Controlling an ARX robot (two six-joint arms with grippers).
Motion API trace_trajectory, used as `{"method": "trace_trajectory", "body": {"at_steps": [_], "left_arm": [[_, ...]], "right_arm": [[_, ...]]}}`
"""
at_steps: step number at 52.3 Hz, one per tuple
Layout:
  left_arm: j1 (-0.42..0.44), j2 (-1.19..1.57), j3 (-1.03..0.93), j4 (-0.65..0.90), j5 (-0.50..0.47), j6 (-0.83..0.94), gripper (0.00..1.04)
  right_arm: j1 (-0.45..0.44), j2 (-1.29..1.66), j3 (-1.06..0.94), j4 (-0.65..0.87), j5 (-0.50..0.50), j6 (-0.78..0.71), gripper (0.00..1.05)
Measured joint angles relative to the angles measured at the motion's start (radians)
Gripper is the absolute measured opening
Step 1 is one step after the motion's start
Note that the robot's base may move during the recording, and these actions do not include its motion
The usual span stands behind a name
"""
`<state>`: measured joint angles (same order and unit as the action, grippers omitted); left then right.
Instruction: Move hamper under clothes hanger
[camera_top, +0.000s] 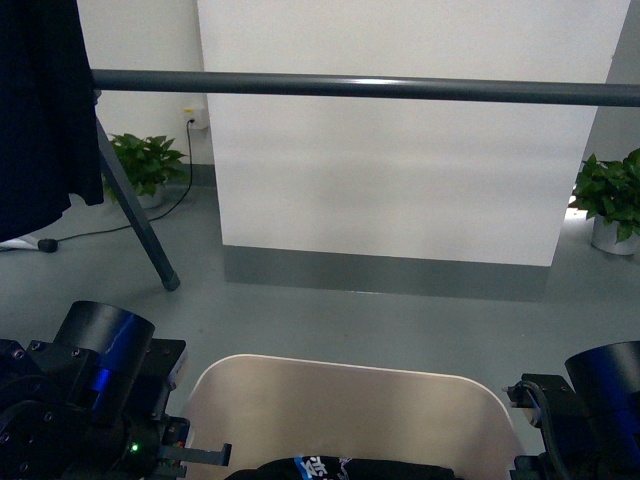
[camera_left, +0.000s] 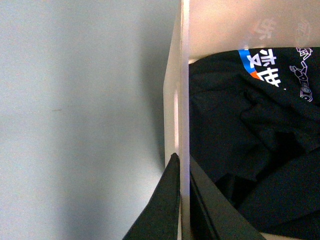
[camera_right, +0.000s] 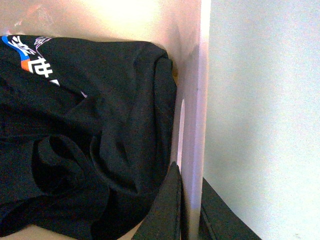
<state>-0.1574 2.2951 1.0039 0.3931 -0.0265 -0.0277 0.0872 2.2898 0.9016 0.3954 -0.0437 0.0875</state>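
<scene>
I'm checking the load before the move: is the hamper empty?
No, the hamper holds a crumpled black garment with blue and white print.

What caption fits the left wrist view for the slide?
Left hand pinching the hamper wall, one finger each side; dark printed garment inside.

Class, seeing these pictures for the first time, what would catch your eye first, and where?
The dark bar of the clothes hanger crosses the top of the front view. Bottom centre sits the beige hamper, holding black printed clothing. The left gripper and right gripper each pinch one of its side walls.
</scene>
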Motion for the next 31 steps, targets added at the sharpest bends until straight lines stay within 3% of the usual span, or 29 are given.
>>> {"method": "trace_trajectory", "body": {"at_steps": [5, 7, 10, 14, 31], "left_arm": [[0.001, 0.0, 0.0, 0.0, 0.001, 0.0, 0.04], [0.001, 0.008, -0.023, 0.082, 0.024, 0.002, 0.04], [0.002, 0.044, -0.043, 0.266, 0.036, 0.003, 0.04], [0.005, 0.079, -0.018, 0.329, 0.037, 0.01, 0.04], [0.011, 0.181, 0.108, 0.218, 0.031, 0.021, 0.04]], "right_arm": [[0.0, 0.0, 0.0, 0.0, 0.0, 0.0, 0.03], [0.0, 0.001, -0.002, 0.008, 0.002, 0.002, 0.03], [-0.001, 0.036, -0.044, 0.21, 0.012, 0.055, 0.03], [-0.005, 0.091, -0.04, 0.385, 0.009, 0.1, 0.03], [-0.022, 0.166, 0.068, 0.287, -0.01, 0.1, 0.03]]}}
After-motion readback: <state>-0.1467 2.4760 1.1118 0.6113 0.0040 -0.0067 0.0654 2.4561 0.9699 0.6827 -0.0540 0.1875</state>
